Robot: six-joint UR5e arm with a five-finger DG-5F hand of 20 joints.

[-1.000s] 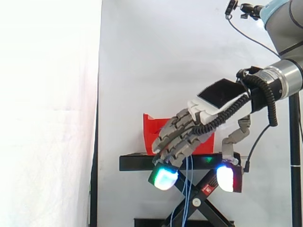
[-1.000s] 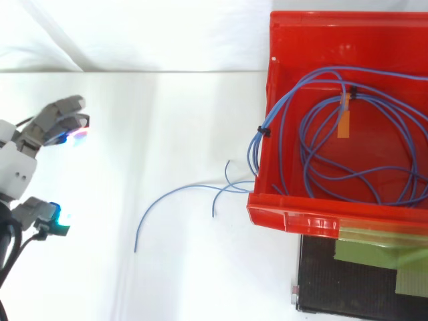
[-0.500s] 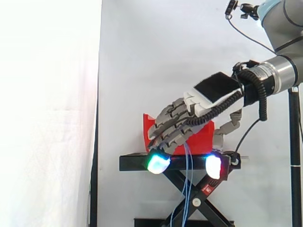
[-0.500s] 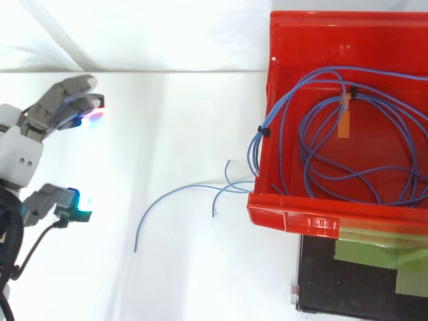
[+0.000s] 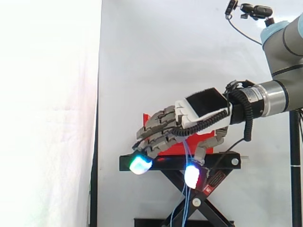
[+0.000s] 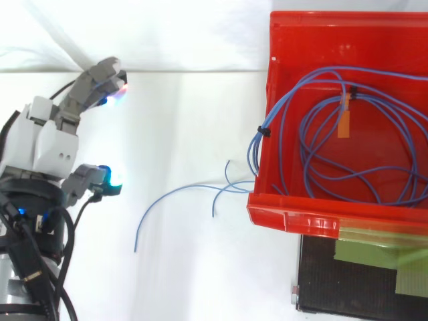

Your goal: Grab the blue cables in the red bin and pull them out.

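A red bin (image 6: 267, 207) at the top view's right holds looped blue cables (image 6: 348, 144). A few cable ends (image 6: 200, 190) hang out over its left wall. In the side view the bin (image 5: 165, 147) sits on a black stand (image 5: 222, 161), and blue cables (image 5: 187, 194) drop down in front of it. My hand (image 6: 50, 137) is at the top view's left, well apart from the bin and the cables, open with its fingers stretched out and nothing held. In the side view the hand (image 5: 199, 109) hovers in front of the bin, fingers pointing left and down.
A white curtain (image 5: 156, 56) hangs behind the stand. Green tape (image 6: 374, 251) lies on the stand's black top below the bin. A small camera on an arm (image 5: 248, 9) sits at the upper right of the side view.
My hand has moved towards the bin in the top view and to the left in the side view. It has stayed open. The cables have not moved.
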